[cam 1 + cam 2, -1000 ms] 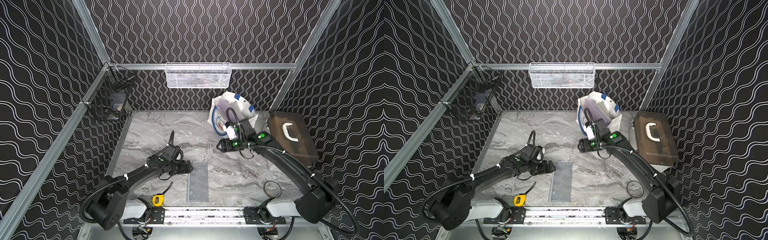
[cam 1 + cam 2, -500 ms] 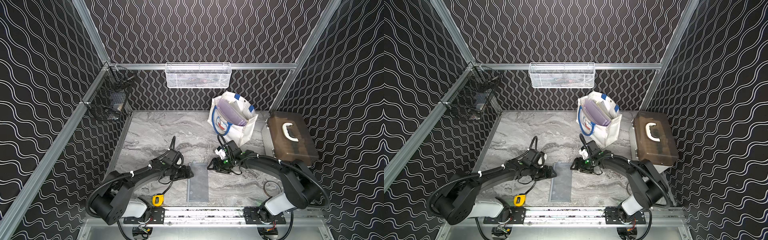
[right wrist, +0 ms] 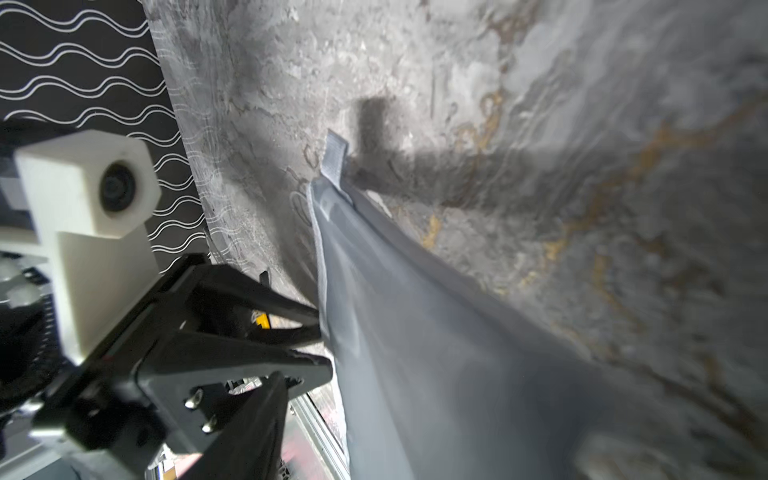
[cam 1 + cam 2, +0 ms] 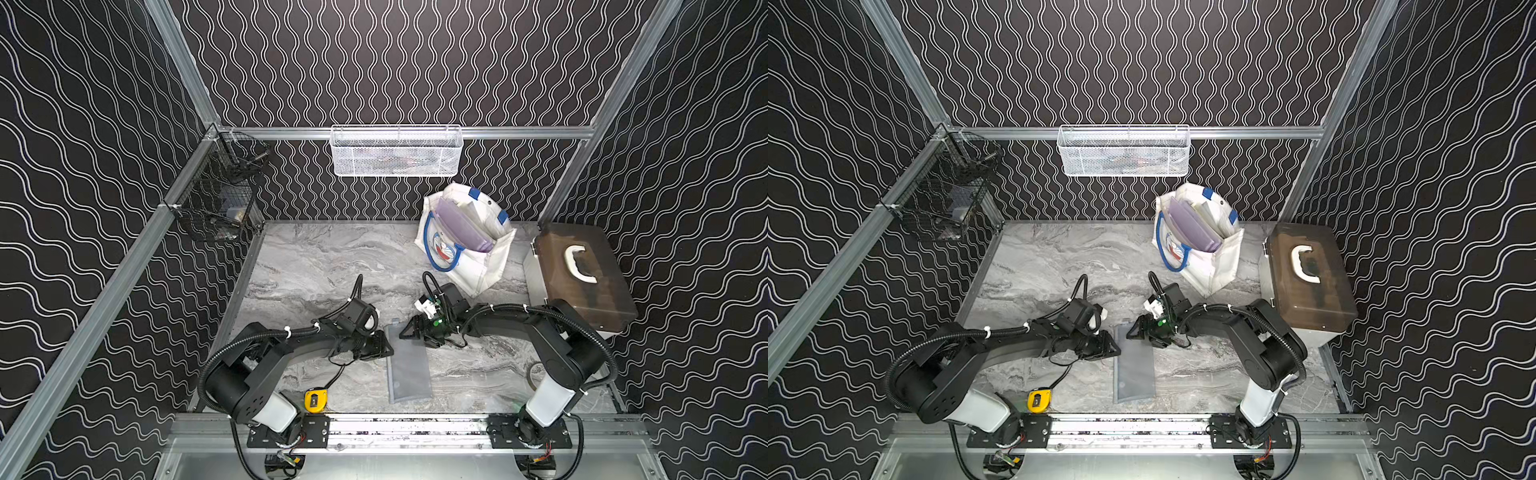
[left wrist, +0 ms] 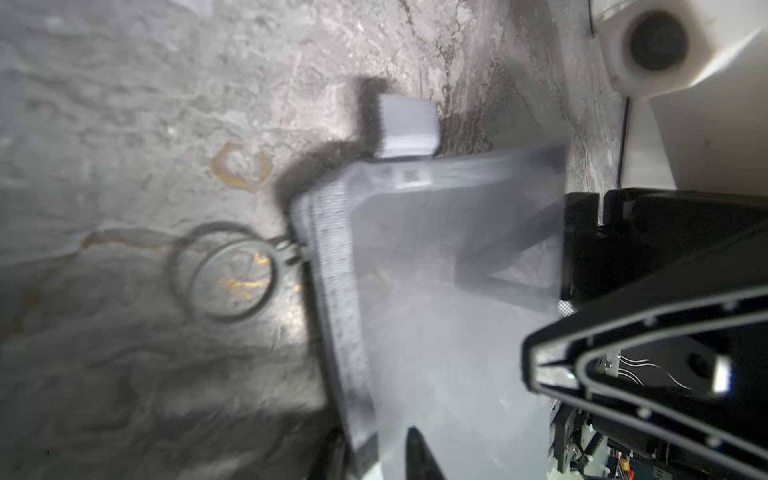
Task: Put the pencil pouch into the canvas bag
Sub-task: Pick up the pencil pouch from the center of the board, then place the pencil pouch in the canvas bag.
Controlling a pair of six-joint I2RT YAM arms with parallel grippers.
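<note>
- Closing on the pencil pouch (image 4: 409, 370) was the change we noted. The left gripper (image 4: 388, 351) had stood wide beside it a second before, and its fingers (image 3: 299, 313) now pinched the pouch's long edge, as the right wrist view showed.
- We saw that the right gripper (image 4: 409, 334) had left the canvas bag (image 4: 486, 266) and dropped to the pouch's far end. Its fingers were apart, one showing darkly through the translucent fabric in the left wrist view, with nothing clamped yet.
- The pouch had shifted a little to the right, on the marble table (image 4: 316, 266) between the two grippers and well apart from the bag. The bag stood upright at the back, mouth open, with a purple item (image 4: 461, 224) inside.
- We judged the grasp was only beginning, with the lift and the carry to the bag all ahead.
- For writing, we found a small white label (image 5: 411, 176) with a code-like square near the pouch's woven tab (image 5: 405, 124), too blurred to read. The bag bore only a cartoon cat face.
</note>
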